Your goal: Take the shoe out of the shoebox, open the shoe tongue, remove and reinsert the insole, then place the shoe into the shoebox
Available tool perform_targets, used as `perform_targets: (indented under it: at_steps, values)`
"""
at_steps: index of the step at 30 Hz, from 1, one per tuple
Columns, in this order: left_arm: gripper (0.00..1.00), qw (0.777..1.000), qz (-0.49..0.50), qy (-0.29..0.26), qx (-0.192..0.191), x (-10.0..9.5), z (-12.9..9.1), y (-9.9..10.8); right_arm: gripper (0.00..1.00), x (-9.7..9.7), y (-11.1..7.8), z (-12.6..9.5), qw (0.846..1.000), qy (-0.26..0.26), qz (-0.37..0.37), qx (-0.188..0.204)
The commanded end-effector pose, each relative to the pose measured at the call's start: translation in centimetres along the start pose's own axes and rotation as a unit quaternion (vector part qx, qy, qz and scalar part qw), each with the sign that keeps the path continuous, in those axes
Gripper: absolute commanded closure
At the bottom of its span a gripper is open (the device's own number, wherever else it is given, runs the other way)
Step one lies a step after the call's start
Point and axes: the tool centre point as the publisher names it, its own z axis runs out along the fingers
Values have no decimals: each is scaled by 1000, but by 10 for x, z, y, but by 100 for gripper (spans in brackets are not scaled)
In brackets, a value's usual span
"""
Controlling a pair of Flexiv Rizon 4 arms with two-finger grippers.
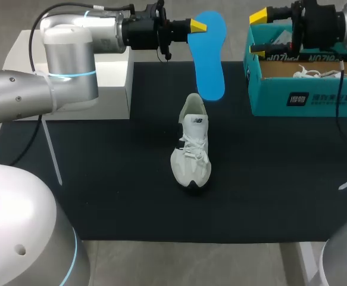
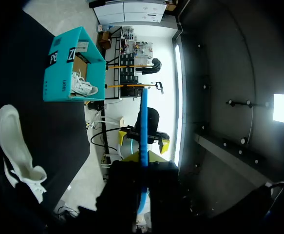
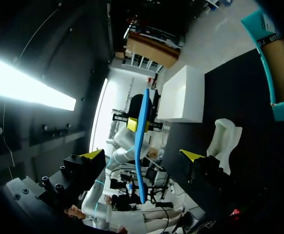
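Insole (image 1: pixel 209 56), judged light, thin and floppy, so best pinched flat near one end, is clamped thus by the left gripper (image 1: pixel 198 27) over the mat's (image 1: pixel 102 179) far edge, while the right gripper (image 1: pixel 258 34) is held open, empty.

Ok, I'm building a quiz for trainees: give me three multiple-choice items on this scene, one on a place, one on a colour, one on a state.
1. Where is the insole?
A in the left claw
B flat on the mat
C in the box

2. What colour is the box?
A teal
B red
C white

3. How is the right claw?
A shut on the insole
B open, empty
C shut on a lace

Answers:
1 A, the left claw pinches it in the air.
2 A, its walls are teal.
3 B, its tips stand apart with nothing between.
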Motion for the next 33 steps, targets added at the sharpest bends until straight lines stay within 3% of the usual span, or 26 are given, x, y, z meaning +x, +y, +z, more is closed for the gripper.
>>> perform_targets:
  at_steps: [1, 6, 9, 11, 23, 24, 27, 29, 33]
  values:
    - [100, 1000, 0, 1, -1, -1, 0, -1, 0, -2, 0, 3, 1000, 1, 0, -1]
    - [100, 1000, 0, 1, -1, -1, 0, -1, 0, -2, 0, 3, 1000, 1, 0, -1]
    - [100, 981, 187, -8, 50, 18, -7, 1, 0, -2, 0, 3, 1000, 1, 0, -1]
    - [100, 960, 274, -5, 59, 29, -9, 6, 0, -2, 0, 3, 1000, 1, 0, -1]
    - [100, 956, 286, -15, 62, 32, -9, 8, 0, -2, 0, 3, 1000, 1, 0, -1]
    - [100, 950, 308, -16, 46, 27, -9, 8, 0, -2, 0, 3, 1000, 1, 0, -1]
    - [100, 901, 429, -34, 50, 20, -8, 3, 0, -2, 0, 3, 1000, 1, 0, -1]
    - [100, 842, 536, -50, 23, 22, -8, 1, 0, -2, 0, 3, 1000, 1, 0, -1]
    - [100, 692, 718, -74, -7, 36, -7, -1, 0, -2, 0, 3, 1000, 1, 0, -1]
